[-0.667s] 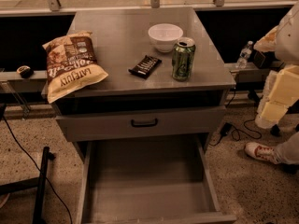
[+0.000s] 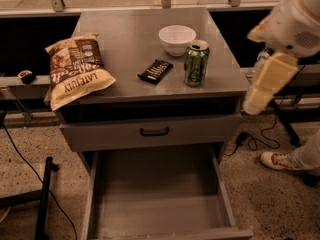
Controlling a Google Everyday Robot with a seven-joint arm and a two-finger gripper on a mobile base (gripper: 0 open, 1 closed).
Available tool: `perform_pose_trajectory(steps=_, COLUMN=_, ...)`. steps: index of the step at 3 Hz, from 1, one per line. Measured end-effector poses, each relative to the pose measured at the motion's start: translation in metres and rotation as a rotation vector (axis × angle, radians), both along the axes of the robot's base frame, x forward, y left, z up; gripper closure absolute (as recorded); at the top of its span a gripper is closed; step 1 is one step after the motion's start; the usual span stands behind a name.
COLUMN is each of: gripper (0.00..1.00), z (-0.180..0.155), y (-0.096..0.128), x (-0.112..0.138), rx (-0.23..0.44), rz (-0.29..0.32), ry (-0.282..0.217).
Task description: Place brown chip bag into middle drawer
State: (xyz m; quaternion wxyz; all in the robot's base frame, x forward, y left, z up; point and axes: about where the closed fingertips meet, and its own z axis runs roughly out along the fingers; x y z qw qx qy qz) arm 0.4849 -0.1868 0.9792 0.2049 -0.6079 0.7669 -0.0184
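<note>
The brown chip bag (image 2: 77, 69) lies flat on the left part of the grey cabinet top (image 2: 130, 39), its lettering upside down and one end hanging over the front left corner. The middle drawer (image 2: 160, 194) is pulled out below, a wide shallow grey tray with a bare floor. Above it is a closed drawer front with a black handle (image 2: 154, 131). My gripper is open and in view. Its cream fingers (image 2: 270, 81) show at the right, beside the cabinet's right edge and well away from the bag.
On the cabinet top stand a white bowl (image 2: 177, 38) and a green can (image 2: 196, 63), with a small dark candy bar (image 2: 155, 70) in front of the bowl. A person's shoe (image 2: 280, 160) and cables lie on the floor at the right. A black stand leg (image 2: 42, 199) is at the left.
My gripper has moved left, closer to the cabinet's right edge. The bag, can, bowl and drawer have not moved.
</note>
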Motion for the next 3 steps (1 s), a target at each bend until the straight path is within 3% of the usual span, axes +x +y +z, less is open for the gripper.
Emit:
perform_pose_trajectory(steps=1, gripper=0.0, z=0.01, y=0.058, x=0.069, rx=0.029, rz=0.085, ry=-0.05)
perform_pose_trajectory(steps=2, gripper=0.0, z=0.0, y=0.114, x=0.147, rx=-0.009, rz=0.132, ry=-0.06)
perform_pose_trajectory(steps=3, gripper=0.0, z=0.011, y=0.214, x=0.197, rx=0.036, rz=0.302, ry=-0.156)
